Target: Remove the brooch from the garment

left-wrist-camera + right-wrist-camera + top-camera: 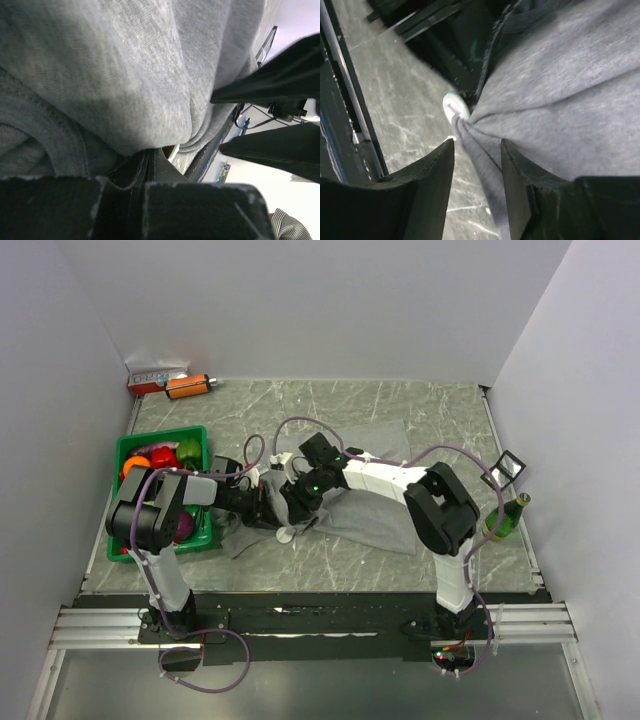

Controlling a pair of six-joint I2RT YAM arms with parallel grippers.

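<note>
Right jaws, closest to our lens, stand spread astride a taut ridge of the garment, gripping nothing. Just beyond their tips the brooch sits where the cloth gathers, above the table, not yet detached as far as we can judge. We find the left jaws pressed together, pinching a fold of garment close by. We judge the step in hand to be the approach to the brooch. Next, the right jaws must advance, close on the disc alone, and pull against the left hold.
</note>
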